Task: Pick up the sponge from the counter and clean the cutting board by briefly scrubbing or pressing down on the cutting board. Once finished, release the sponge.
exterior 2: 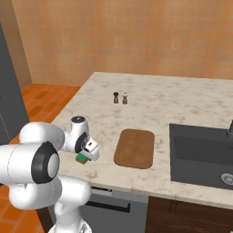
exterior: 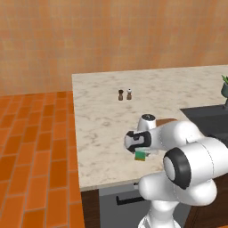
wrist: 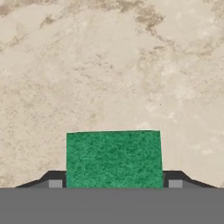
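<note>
Sitting between the two dark fingertips (wrist: 55,183) in the hand view, the green sponge (wrist: 113,159) fills the gap from one tip to the other, so the gripper (wrist: 114,183) is closed on the sponge, with the marbled surface (wrist: 109,65) spread out beyond it. From the left base view the sponge (exterior: 141,155) shows as a small green block with a yellowish edge under the gripper (exterior: 141,151), near the front edge of the surface (exterior: 102,120). In the right base view the gripper (exterior 2: 86,154) and sponge (exterior 2: 82,158) are left of the brown cutting board (exterior 2: 134,148), apart from it. Two small shakers (exterior 2: 120,97) stand farther back, and the dark sink basin (exterior 2: 200,157) lies to the right of the board
</note>
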Robot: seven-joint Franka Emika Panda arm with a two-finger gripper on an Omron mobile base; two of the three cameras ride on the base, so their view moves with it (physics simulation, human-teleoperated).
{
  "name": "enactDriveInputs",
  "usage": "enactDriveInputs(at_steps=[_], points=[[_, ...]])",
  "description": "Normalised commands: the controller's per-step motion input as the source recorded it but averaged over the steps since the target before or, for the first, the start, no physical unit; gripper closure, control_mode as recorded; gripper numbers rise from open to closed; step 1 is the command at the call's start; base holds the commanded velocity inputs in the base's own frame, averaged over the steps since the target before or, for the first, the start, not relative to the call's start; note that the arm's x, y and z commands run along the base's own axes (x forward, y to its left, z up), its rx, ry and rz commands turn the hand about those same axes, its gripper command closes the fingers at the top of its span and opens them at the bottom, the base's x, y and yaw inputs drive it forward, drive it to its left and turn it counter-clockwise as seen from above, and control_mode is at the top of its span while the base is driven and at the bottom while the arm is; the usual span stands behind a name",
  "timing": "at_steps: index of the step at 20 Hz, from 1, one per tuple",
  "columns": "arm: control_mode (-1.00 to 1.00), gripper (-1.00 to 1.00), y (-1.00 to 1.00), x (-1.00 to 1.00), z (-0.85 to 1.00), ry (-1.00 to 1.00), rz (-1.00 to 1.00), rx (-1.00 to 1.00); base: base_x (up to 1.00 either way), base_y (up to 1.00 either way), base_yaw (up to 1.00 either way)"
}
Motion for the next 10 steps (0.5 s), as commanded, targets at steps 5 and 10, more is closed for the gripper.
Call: enactDriveInputs(at_steps=[5, 10], points=[[-1.00, 1.00, -0.03, -0.02, 0.00, -0.03, -0.01, 0.00, 0.00, 0.00, 0.00], [-1.00, 1.00, -0.44, -0.27, 0.42, 0.02, 0.00, 0.00, 0.00, 0.00, 0.00]])
